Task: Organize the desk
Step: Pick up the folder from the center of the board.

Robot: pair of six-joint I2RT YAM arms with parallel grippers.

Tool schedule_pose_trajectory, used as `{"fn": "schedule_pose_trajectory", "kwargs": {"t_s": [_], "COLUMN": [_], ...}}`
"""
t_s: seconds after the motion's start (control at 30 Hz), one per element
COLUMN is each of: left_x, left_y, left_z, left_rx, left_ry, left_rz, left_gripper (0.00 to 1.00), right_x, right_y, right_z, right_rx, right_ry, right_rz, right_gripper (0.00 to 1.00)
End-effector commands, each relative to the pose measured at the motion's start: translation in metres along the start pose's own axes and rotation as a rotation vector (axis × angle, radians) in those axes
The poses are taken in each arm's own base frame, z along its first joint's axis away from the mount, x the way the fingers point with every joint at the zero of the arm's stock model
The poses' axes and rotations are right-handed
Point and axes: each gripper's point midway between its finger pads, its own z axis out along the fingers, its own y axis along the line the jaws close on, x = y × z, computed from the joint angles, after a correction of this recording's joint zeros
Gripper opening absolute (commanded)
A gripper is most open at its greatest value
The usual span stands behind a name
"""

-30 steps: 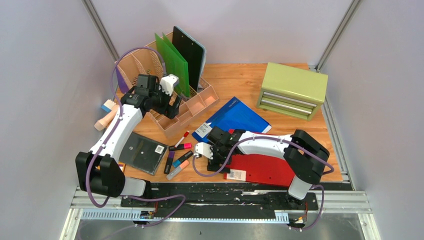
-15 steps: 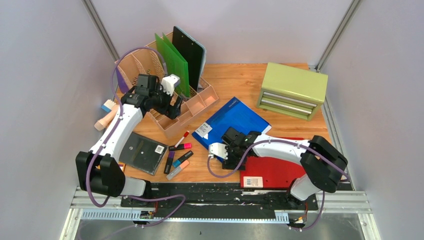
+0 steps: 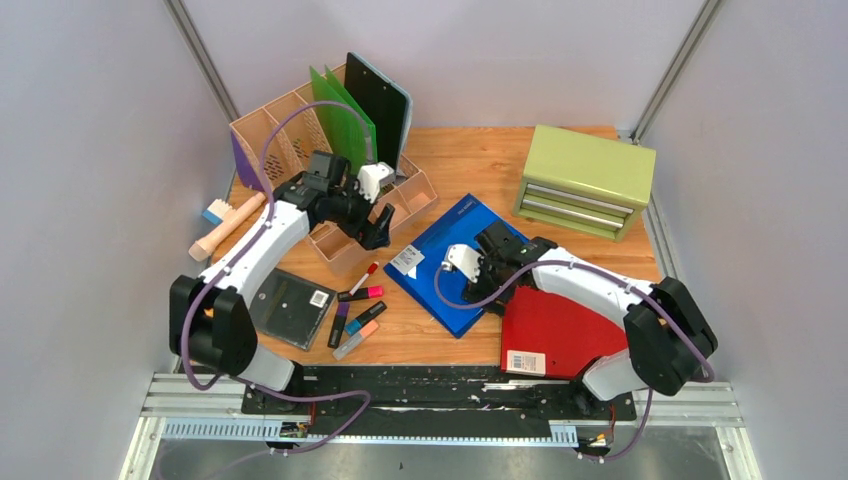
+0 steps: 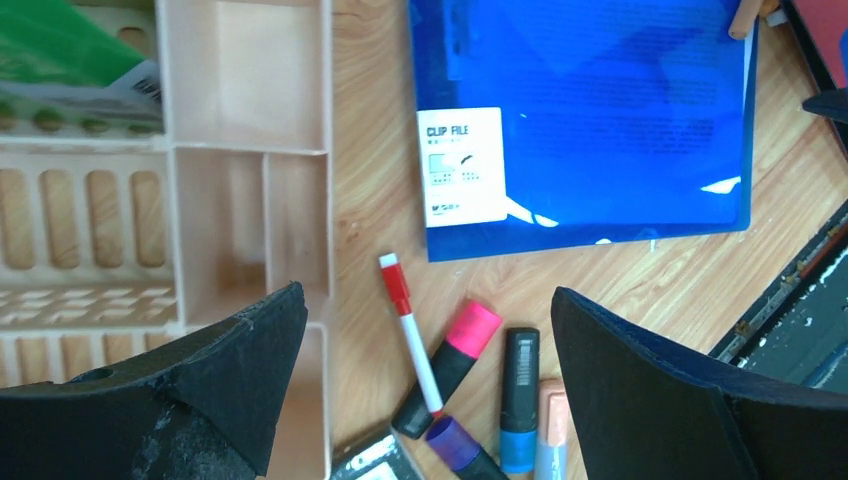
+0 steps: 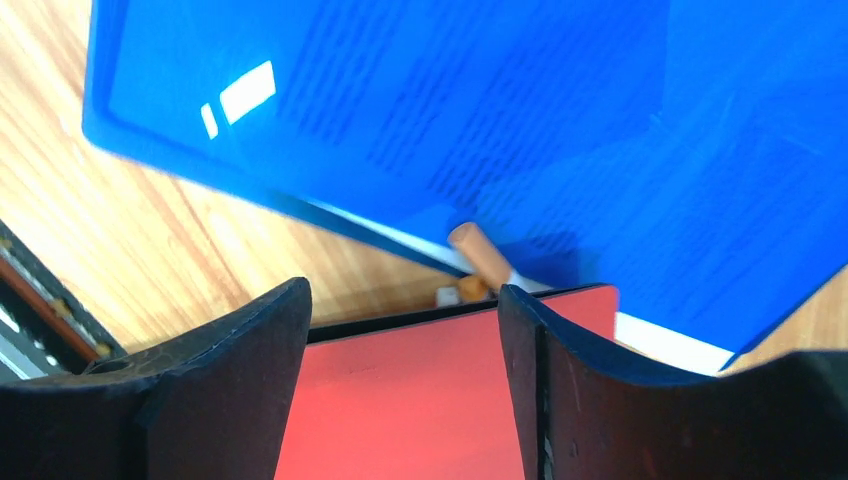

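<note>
Blue folder (image 3: 462,222), tabletop (image 3: 470,160): thin, light, slick, likely floppy.
Grip edge beside red folder (image 3: 560,325); left fingers (image 4: 190,390), right fingers (image 5: 230,380) both spread, empty.

desk (image 3: 470,162): smooth light wood grain, low sheen. clip file (image 4: 600,120): glossy blue plastic, with a white paper label (image 4: 460,166). organizer (image 4: 245,80): matt pale plastic. cabinet (image 3: 585,160): matt green finish, metallic-looking drawer fronts.

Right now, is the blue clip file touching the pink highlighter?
Apart. The left wrist view shows a strip of bare desk wood between the blue clip file and the pink highlighter.
</note>
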Motion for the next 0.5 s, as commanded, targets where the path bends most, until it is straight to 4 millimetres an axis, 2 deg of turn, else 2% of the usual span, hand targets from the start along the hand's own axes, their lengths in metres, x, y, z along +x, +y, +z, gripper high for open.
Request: {"fn": "schedule_pose_trajectory", "kwargs": {"t_s": [0.0, 0.17, 0.47], "left_x": [-0.017, -0.014, 0.000], "left_y": [-0.015, -0.029, -0.042], "left_z": [0.014, 0.035, 0.066], "left_rx": [0.088, 0.173, 0.255], "left_ry": [-0.016, 0.023, 0.082], "left_rz": [0.041, 0.008, -0.038], "left_gripper": [1.00, 1.00, 1.00], "right_x": [-0.046, -0.048, -0.042], "right_y": [-0.021, -0.040, -0.051], "right_z": [-0.007, 0.009, 0.019], "right_rx": [0.028, 0.054, 0.064], "right_ry": [-0.169, -0.168, -0.176], "right_rz": [0.100, 0.203, 0.313], "right_gripper": [0.70, 0.69, 0.64]}}
